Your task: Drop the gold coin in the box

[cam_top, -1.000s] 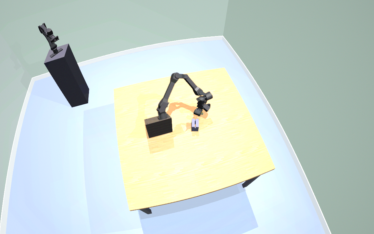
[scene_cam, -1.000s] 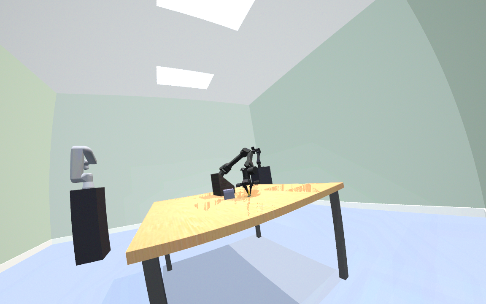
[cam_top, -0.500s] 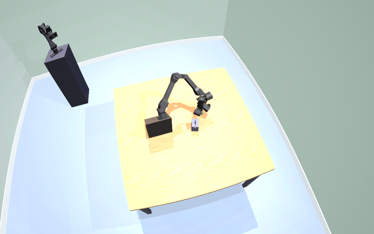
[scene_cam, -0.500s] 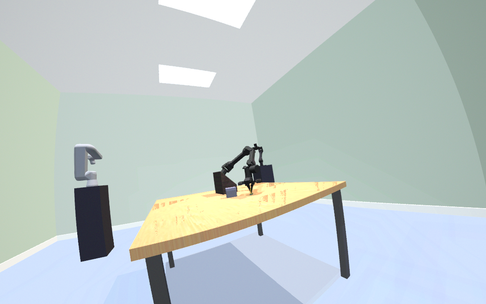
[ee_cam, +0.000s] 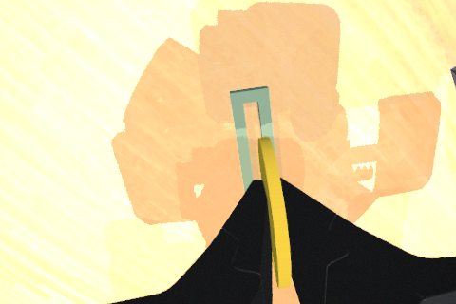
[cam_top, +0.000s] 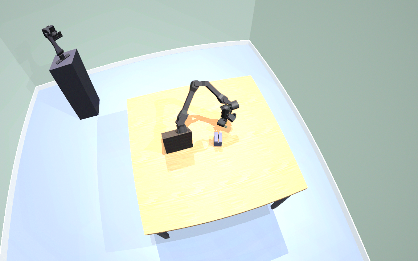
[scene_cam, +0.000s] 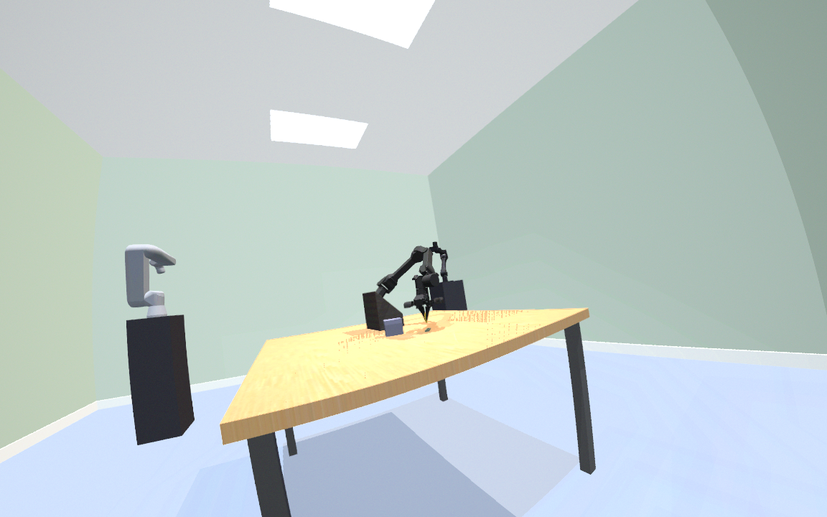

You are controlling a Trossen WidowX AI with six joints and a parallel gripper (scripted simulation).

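Claw (cam_top: 226, 121) (scene_cam: 426, 319) (ee_cam: 268, 189) pinches gold coin (scene_cam: 426, 317) (ee_cam: 276, 214); keep it edge-down, aligning with slotted grey box (cam_top: 216, 139) (scene_cam: 393, 327) (ee_cam: 454, 76), right of centre from above.

Bright ceiling panels (scene_cam: 319, 129), overexposed tabletop (cam_top: 223, 181) (scene_cam: 365, 366) (ee_cam: 62, 104), orange shadows, bowed edges

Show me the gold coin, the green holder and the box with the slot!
Gold coin (ee_cam: 276, 218): wrist view, its thin edge.
Green holder (ee_cam: 239, 140) (scene_cam: 428, 329): wrist view, long side; exterior view, middle.
Box (cam_top: 218, 144) (scene_cam: 393, 327): top and exterior views, side wall.
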